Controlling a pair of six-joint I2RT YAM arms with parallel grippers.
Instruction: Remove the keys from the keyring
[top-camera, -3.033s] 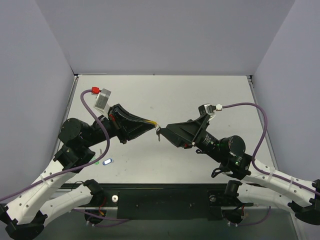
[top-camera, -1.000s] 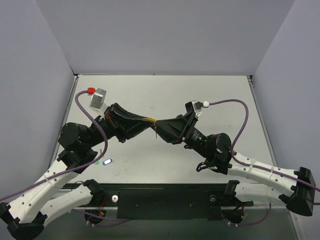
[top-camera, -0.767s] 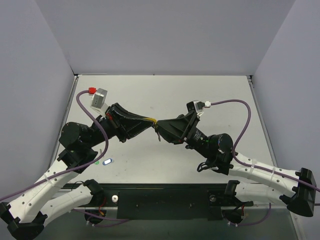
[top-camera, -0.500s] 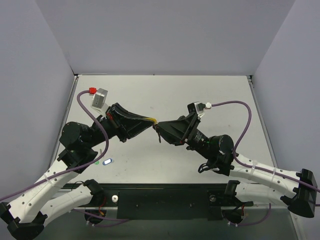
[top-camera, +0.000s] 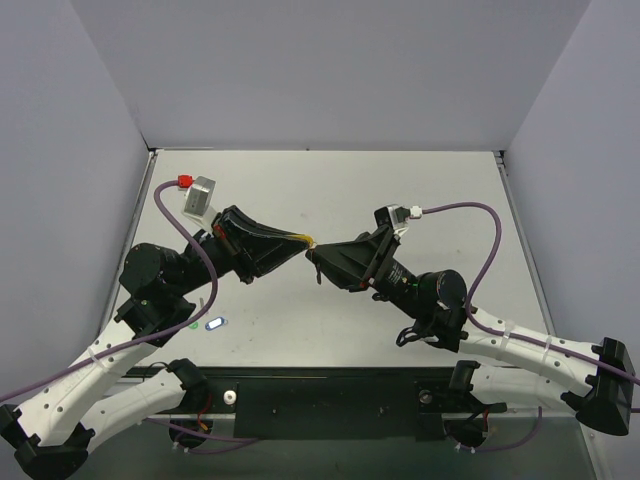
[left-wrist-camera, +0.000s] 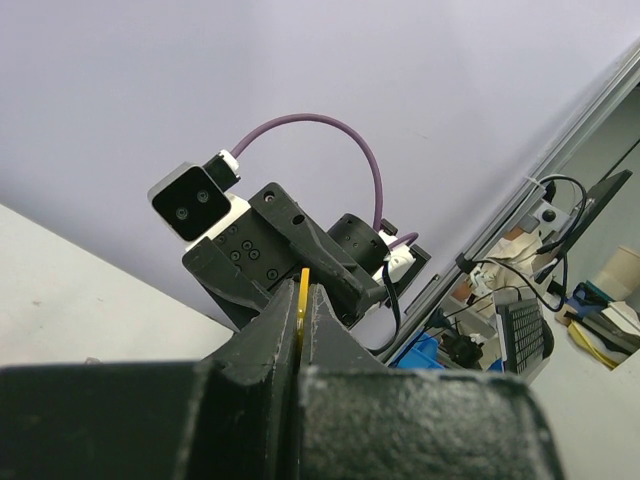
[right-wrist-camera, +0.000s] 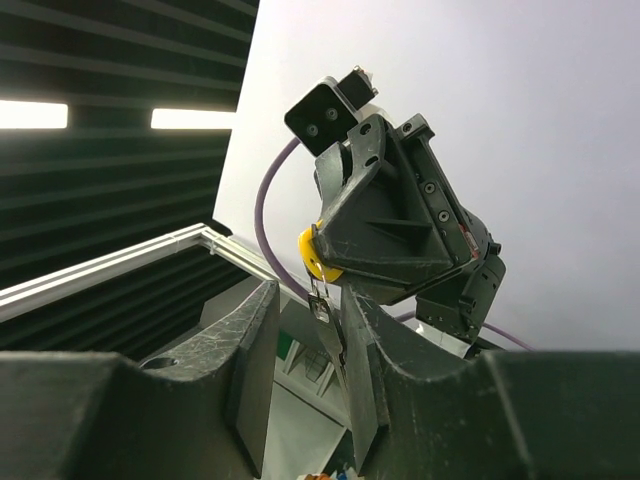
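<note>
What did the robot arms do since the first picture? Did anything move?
The right gripper swung in toward the left gripper, and its jaws now stand apart around the key hanging under the yellow tag. Nothing was let go. The left gripper stayed about where it was, shut on the yellow tag, and the blue tag on the table did not move.

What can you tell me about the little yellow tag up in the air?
The yellow tag is a small, rounded, plastic-looking piece, held up in the air, pinched edge-on in the shut jaws of the left gripper so only its end pokes out. A small silver key hangs from it, between the open jaws of the right gripper.
</note>
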